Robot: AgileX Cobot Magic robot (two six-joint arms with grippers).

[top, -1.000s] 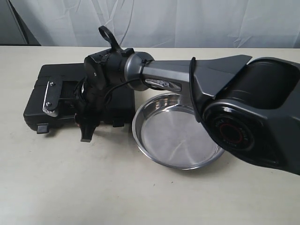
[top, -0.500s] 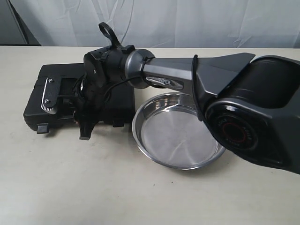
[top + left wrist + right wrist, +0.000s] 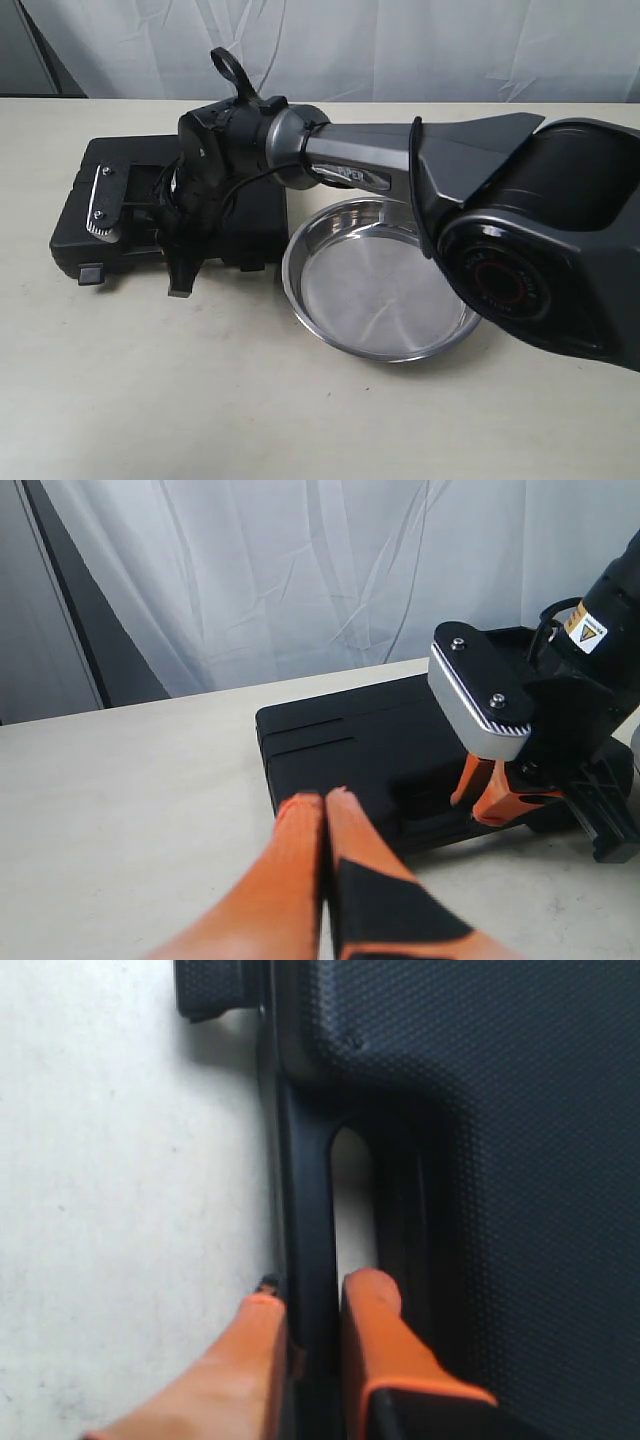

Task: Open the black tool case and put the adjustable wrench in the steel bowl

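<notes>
Right wrist sits in almost the same place over the tool case (image 3: 125, 160) as a second ago. Case: lid down, just beside the steel bowl (image 3: 375, 290), which holds nothing. Wrench: not visible, presumably inside. Right gripper (image 3: 312, 1305): narrow, clamps the case handle (image 3: 308, 1210), one finger through its opening. Left gripper (image 3: 325, 810): pressed together, empty, away from the case. Outstanding: opening, retrieval, placing

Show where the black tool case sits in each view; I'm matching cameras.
Exterior: black tool case left of centre, beside the steel bowl.
Left wrist: case beyond the left gripper, lid closed.
Right wrist: case close up, right gripper astride its handle.
Shared landmark: that gripper at the handle.
</notes>
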